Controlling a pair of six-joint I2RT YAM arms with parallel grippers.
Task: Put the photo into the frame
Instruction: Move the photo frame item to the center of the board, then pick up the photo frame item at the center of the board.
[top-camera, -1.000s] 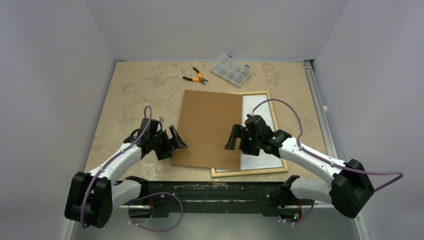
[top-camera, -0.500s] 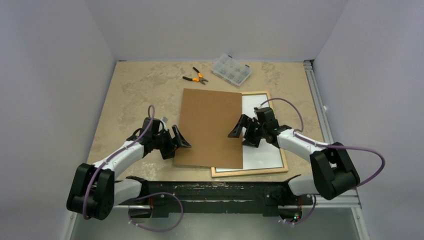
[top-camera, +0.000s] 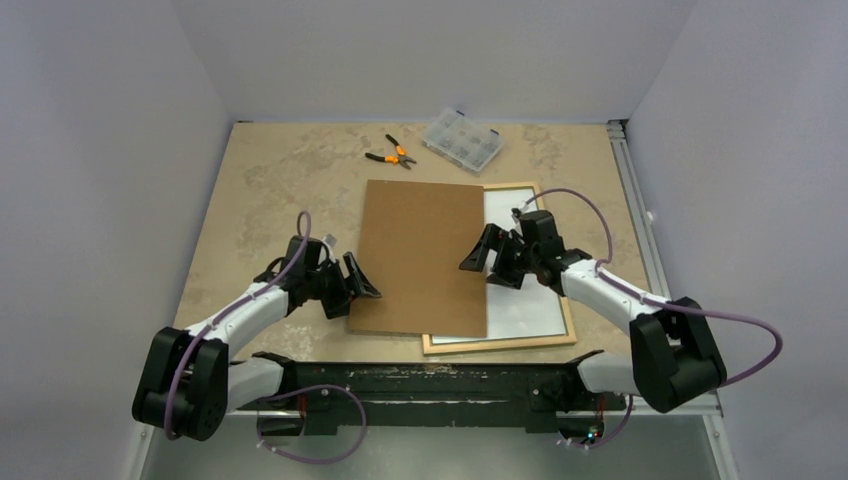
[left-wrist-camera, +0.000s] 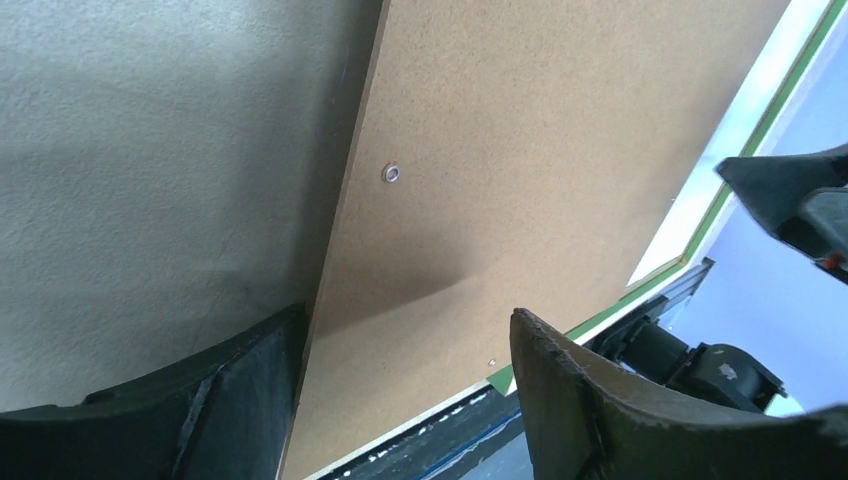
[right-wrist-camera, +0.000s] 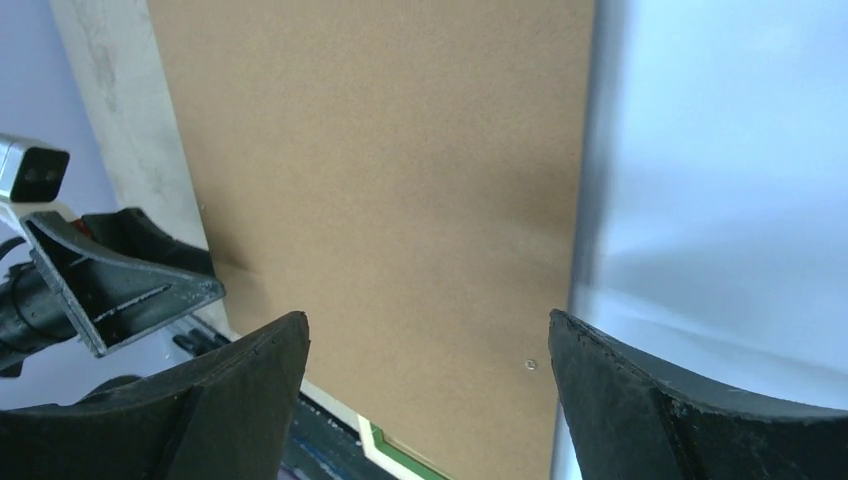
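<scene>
Overhead, the frame lies under the backing board, the white sheet I take for the photo showing right of the board; my left gripper and right gripper flank the board, both gaping and empty. Left wrist: jaws straddle the board's left edge, so I would pinch only that. Right wrist: jaws hang over its right edge; lift level, lest the photo drag.

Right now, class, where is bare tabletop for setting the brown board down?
Free: table between the left wall and brown board; the strip right of the frame. Crowded: pliers and parts box far centre; left gripper and right gripper flanking the board.
</scene>
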